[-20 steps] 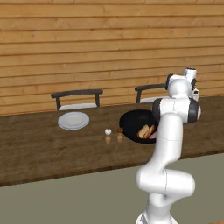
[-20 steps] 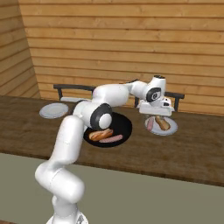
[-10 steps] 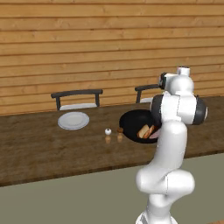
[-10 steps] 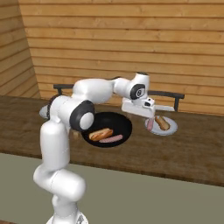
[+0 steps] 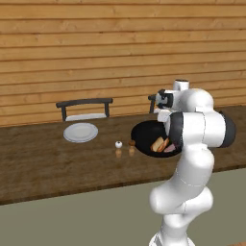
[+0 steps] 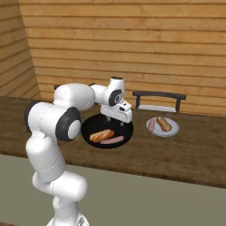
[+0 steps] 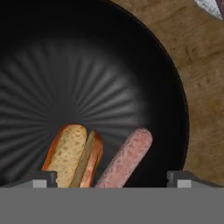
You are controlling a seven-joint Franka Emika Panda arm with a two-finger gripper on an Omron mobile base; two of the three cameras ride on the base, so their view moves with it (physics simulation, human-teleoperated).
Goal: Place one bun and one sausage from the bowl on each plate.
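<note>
The black bowl [image 6: 90, 125] sits mid-counter and holds a bun [image 6: 101, 134] and a sausage [image 6: 112, 140]. My gripper [image 6: 117, 116] hangs open just over the bowl's far side, holding nothing. In the hand view the bowl [image 7: 87, 65] lies close below, with the bun [image 7: 72, 156] and sausage [image 7: 126, 158] side by side between my spread fingertips [image 7: 43, 178]. The right plate [image 6: 173, 130] carries a sausage [image 6: 152, 125] and a bun [image 6: 163, 123]. The left plate [image 5: 80, 132] is bare. My arm covers part of the bowl [image 5: 144, 132] in the left base view.
Two small shakers [image 5: 118, 144] [image 5: 131, 143] stand on the wooden counter between the left plate and the bowl. Dark chairs [image 5: 84, 108] [image 6: 159, 99] stand behind the counter against the plank wall. A plate's edge [image 7: 210, 6] peeks in at the hand view's corner.
My arm has swung from over the right plate leftward to above the black bowl. The gripper stayed open and empty.
</note>
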